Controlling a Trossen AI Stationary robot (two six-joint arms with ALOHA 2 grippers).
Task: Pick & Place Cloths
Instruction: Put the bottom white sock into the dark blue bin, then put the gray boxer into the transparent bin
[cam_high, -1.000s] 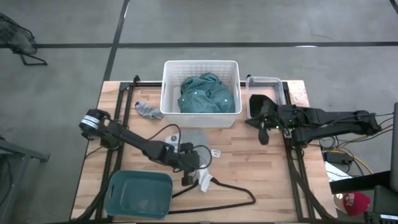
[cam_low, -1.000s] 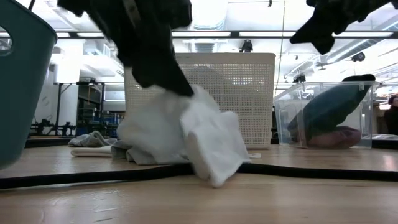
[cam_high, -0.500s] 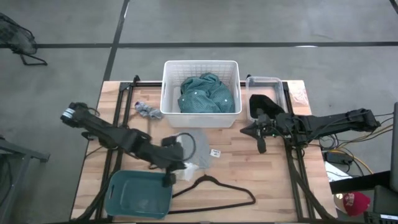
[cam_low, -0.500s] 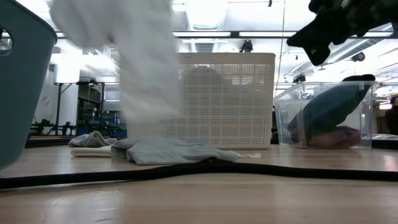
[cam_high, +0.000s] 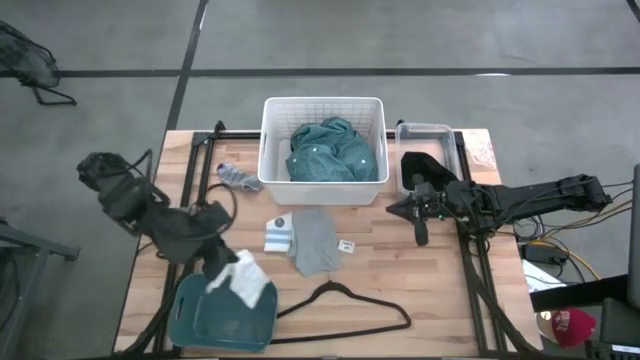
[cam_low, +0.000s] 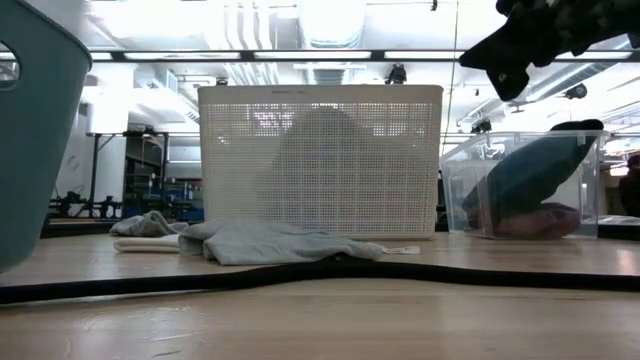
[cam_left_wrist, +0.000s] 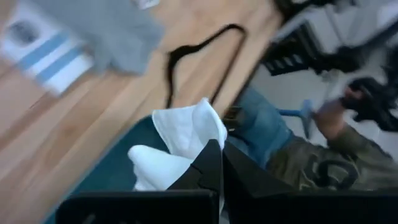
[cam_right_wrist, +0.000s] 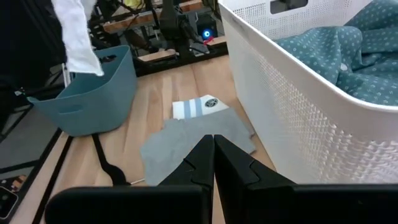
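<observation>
Left hand (cam_high: 222, 262) seen from above over the teal tub (cam_high: 198, 328) at the table's (cam_high: 430, 290) near left corner, clamped on a white cloth (cam_high: 243, 281) that hangs over the tub's rim. Grey cloth (cam_high: 315, 240) and striped piece (cam_high: 278, 234) lying mid-table, near the black hanger (cam_high: 345, 308); teal shirt (cam_high: 330, 150) heaped in the white basket (cam_high: 322, 108); small grey piece (cam_high: 238, 178) just left of that basket. Right hand (cam_high: 418, 215) idle beside the clear bin (cam_high: 424, 133) (fingers pressed together, holding nothing).

Low view: grey cloth (cam_low: 270, 240) flat before the basket (cam_low: 320, 160).

Left wrist view: white cloth (cam_left_wrist: 180, 140) pinched at the fingers (cam_left_wrist: 214, 168), tub (cam_left_wrist: 112, 180) directly below.

Right wrist view: white cloth (cam_right_wrist: 74, 34) dangling above the tub (cam_right_wrist: 93, 93).

Judged as the placing step; next, opening to drop it, then reaching for the grey cloth.
</observation>
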